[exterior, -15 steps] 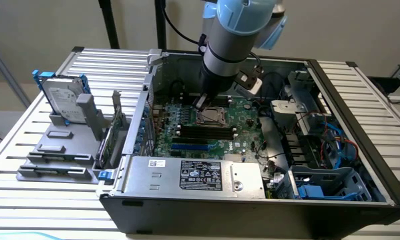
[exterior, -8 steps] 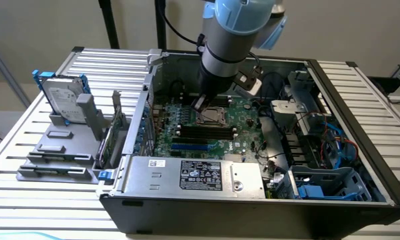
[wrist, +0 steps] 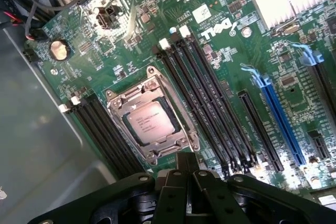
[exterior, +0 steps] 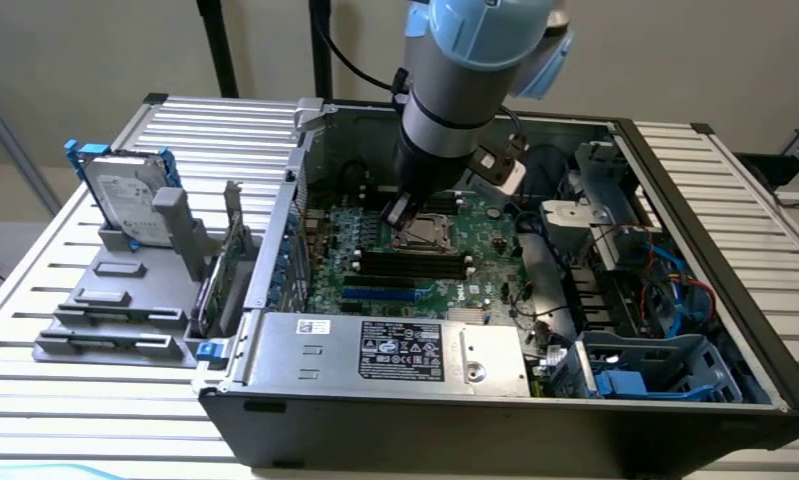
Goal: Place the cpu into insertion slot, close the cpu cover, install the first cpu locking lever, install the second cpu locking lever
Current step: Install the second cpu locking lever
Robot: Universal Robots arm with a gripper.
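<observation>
While the arm hangs inside the open computer case (exterior: 506, 420):
gripper (wrist: 187, 165): fingers pressed together, nothing held, tip just at the socket's edge
cpu (wrist: 149, 123): seated flat in the insertion slot (wrist: 185, 120)
cpu cover (wrist: 132, 98): down over the chip, framing it
memory slots (wrist: 210, 108): black, flanking the socket on both sides
motherboard (wrist: 131, 51): green, on the case floor

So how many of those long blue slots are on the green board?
1. A long blue slot lies beside the black memory slots; a black one sits past it, cut off at the picture's edge. Others may be hidden.
</observation>
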